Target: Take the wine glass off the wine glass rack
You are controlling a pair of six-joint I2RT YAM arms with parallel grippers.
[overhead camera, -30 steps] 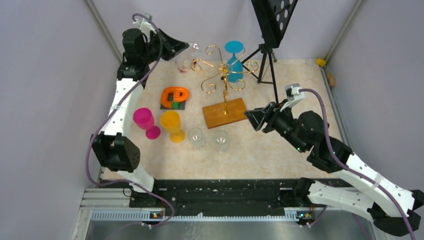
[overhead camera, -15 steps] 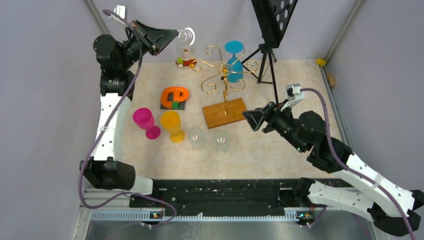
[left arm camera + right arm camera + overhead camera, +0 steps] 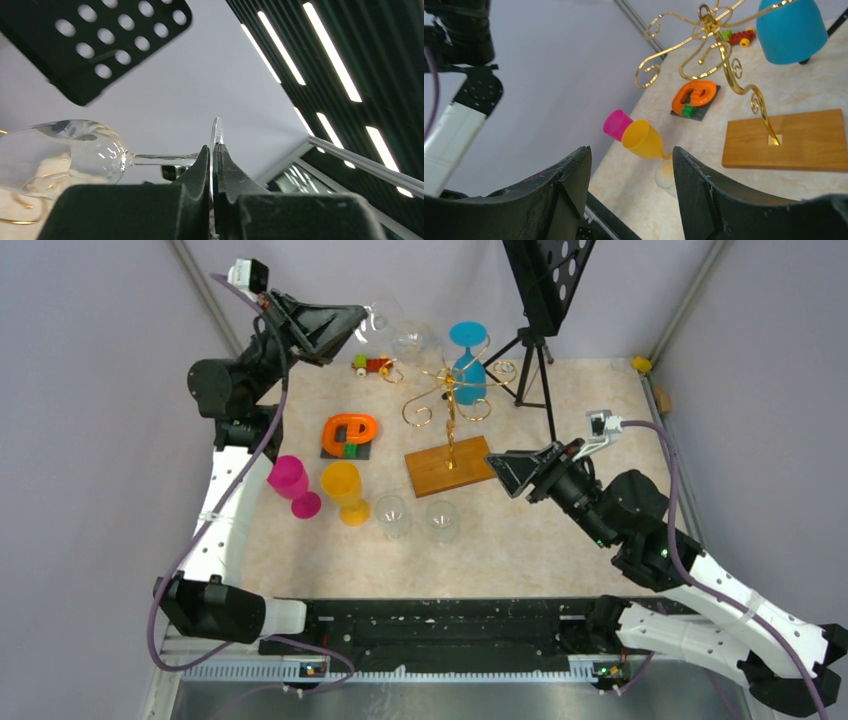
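The left gripper (image 3: 352, 324), raised over the table's far left corner, has its jaws clamped together on the thin disc foot of a clear stemmed wine glass (image 3: 410, 338), which lies sideways in the air, its bowl pointing toward the gold wire wine glass rack with curled arms on a brown wooden base (image 3: 448, 466). The bowl hangs close by one far curled arm; I cannot tell whether they touch. A blue wine glass (image 3: 468, 372) hangs upside down on the rack's far side. The right gripper (image 3: 497, 468) sits just beside the right end of the wooden base, jaws apart and holding nothing, above the beige marbled table (image 3: 560, 540)
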